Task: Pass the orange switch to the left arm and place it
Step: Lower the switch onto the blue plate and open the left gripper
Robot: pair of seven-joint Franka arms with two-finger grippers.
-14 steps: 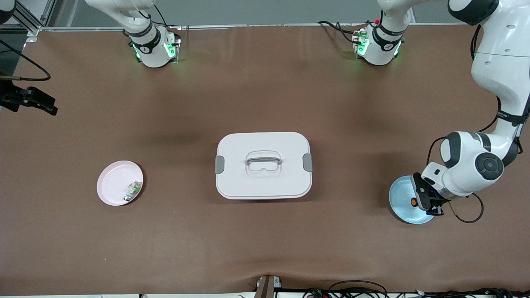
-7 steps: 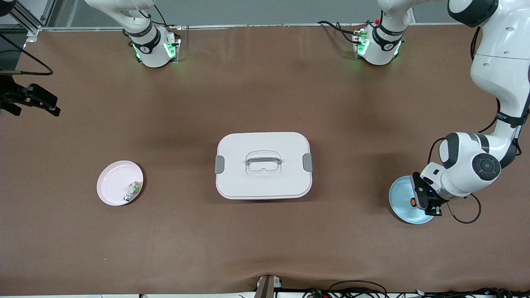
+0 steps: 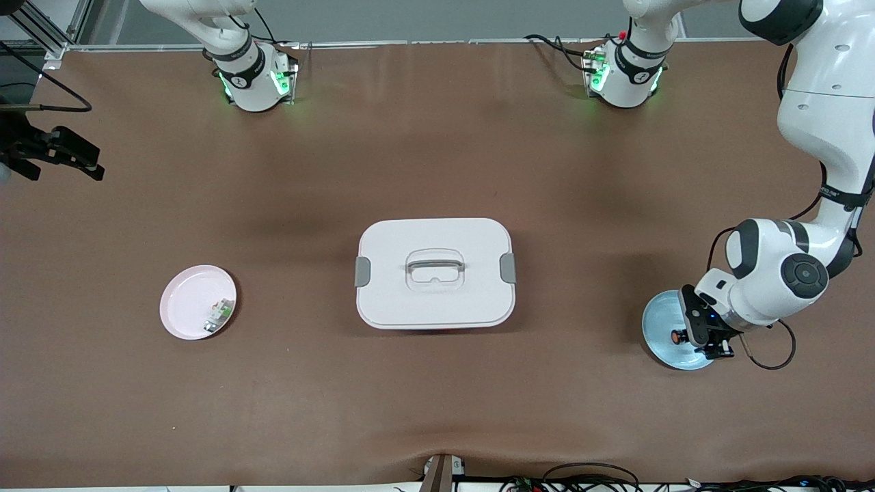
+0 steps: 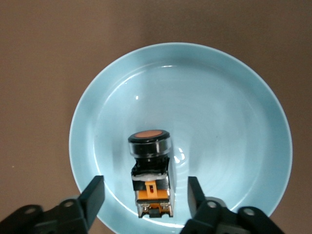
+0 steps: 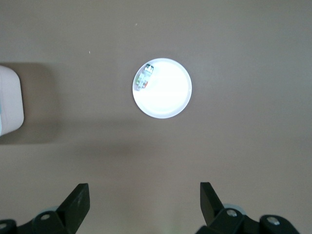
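Two arms stand at your brown table (image 3: 437, 157). In its middle you see the box (image 3: 435, 273), white with grey latches and a grey handle, lid on. Toward the left arm's end lies a light blue plate (image 3: 660, 321), toward the right arm's end a pink plate (image 3: 188, 301) with a small green-and-white component (image 3: 219, 316) in it. The left gripper (image 4: 146, 200) is low over the blue plate, its fingers spread apart, and the orange switch (image 4: 150, 170) lies on this plate between them; you see a gap on each side. The right gripper (image 5: 145, 204) waits high over the table's edge at the right arm's end, jaws wide and holding nothing.
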